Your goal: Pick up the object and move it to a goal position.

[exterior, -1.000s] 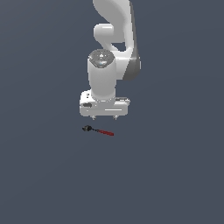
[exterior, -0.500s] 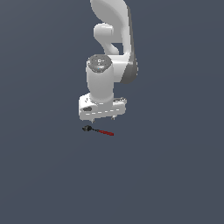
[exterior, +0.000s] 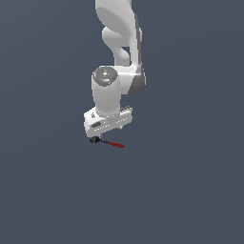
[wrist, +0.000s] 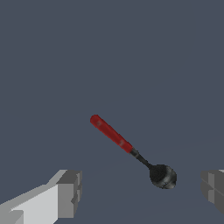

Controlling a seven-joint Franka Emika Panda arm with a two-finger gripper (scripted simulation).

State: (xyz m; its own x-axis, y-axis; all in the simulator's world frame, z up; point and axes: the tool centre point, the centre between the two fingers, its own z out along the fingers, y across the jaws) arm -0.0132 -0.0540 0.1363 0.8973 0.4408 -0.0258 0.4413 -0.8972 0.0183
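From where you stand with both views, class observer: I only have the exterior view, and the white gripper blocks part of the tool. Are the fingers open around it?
Observer: Yes. In the wrist view one finger and the other sit wide apart, not touching the tool.
Operator: Which end is between them?
Observer: The black head lies between the fingers, nearer one.
Operator: And the red shaft?
Observer: The shaft angles away from the gripper, fully visible.
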